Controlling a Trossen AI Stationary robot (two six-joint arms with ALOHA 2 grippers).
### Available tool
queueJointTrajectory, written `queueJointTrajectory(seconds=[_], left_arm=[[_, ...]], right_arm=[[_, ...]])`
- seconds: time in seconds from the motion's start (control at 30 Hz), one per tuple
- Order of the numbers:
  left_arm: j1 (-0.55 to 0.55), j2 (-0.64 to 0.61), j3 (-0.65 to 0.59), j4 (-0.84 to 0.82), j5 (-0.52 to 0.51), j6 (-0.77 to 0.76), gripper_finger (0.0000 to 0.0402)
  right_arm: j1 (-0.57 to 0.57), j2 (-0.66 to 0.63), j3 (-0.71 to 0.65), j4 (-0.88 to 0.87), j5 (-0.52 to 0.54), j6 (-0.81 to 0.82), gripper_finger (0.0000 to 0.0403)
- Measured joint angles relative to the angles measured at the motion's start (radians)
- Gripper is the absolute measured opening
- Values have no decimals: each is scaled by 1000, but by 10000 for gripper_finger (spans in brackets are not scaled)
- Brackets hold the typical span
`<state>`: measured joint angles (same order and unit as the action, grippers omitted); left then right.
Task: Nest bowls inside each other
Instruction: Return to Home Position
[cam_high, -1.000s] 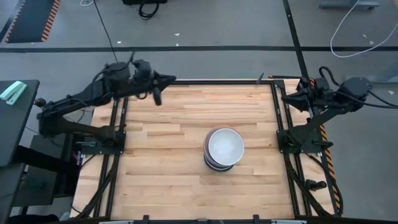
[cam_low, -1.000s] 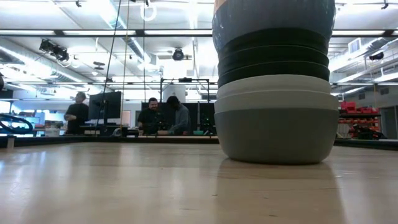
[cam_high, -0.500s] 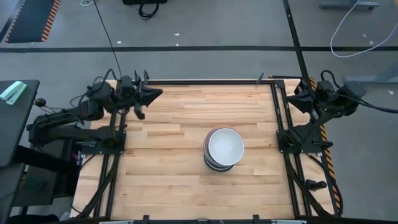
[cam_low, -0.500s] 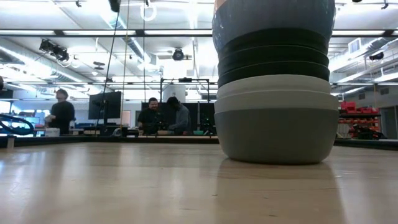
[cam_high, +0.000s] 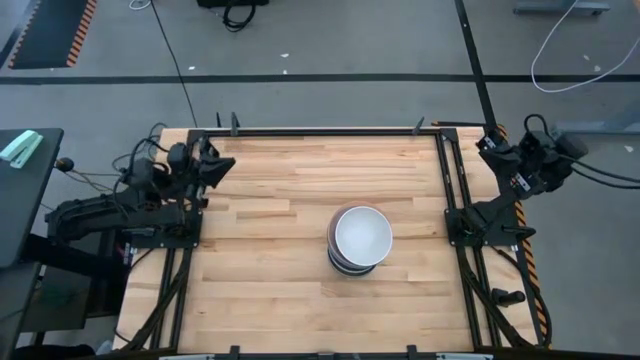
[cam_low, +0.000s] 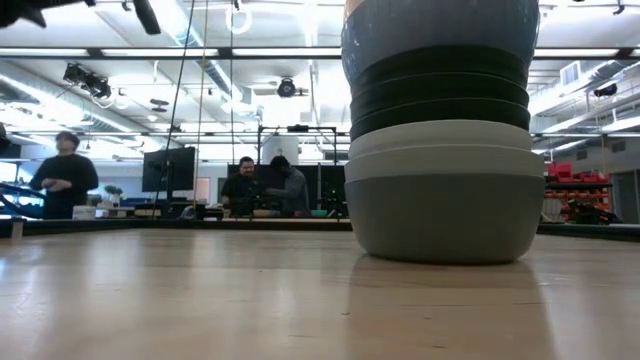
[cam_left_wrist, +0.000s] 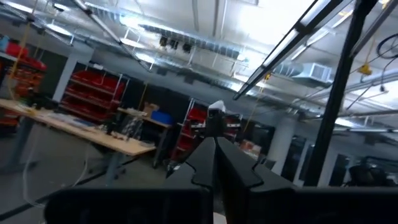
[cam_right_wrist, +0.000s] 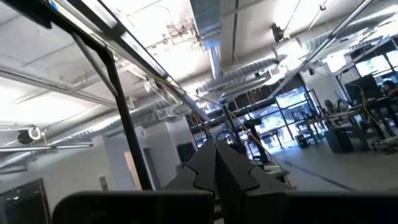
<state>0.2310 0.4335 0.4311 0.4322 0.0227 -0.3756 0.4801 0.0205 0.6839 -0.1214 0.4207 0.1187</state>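
The bowls stand nested in one stack (cam_high: 360, 240) on the middle of the table, the bottom one resting on the wood. From above, a white bowl's inside (cam_high: 363, 233) shows on top. The low view shows the stack's side (cam_low: 440, 150): a pale grey bowl at the bottom, white rims above it, black rims, then a dark blue-grey wall. My left gripper (cam_high: 212, 166) is shut, drawn back at the table's far left corner. My right gripper (cam_high: 488, 146) is shut, outside the table's right edge. Both wrist views look up at the ceiling past the shut fingers (cam_left_wrist: 216, 144) (cam_right_wrist: 216, 149).
Black frame rails (cam_high: 445, 180) run along the table's left, right and far edges. Bare wood lies all round the stack. People stand at desks (cam_low: 262, 188) in the room beyond the far edge, and one person (cam_low: 62, 178) walks at the left.
My left arm has folded back, its gripper moving from over the far edge toward the table's left edge and a little nearer. My right gripper has drawn back toward the right, away from the table. The stack has kept still.
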Motion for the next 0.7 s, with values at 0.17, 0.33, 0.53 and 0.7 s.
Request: queueJointTrajectory(seconds=[0.17, 0.33, 0.53, 0.7], left_arm=[[-11, -36, -105, 124, 0, -9, 11], [-12, -46, -169, 218, 0, -33, 11], [-16, -50, -185, 236, 0, -39, 27], [-24, -50, -185, 251, 18, -32, 16]], right_arm=[[0, -19, -64, 92, -27, -1, 12], [0, -19, -109, 162, -94, -9, 12], [0, -19, -223, 270, -135, 20, 10], [0, -19, -367, 495, -207, 37, 13]])
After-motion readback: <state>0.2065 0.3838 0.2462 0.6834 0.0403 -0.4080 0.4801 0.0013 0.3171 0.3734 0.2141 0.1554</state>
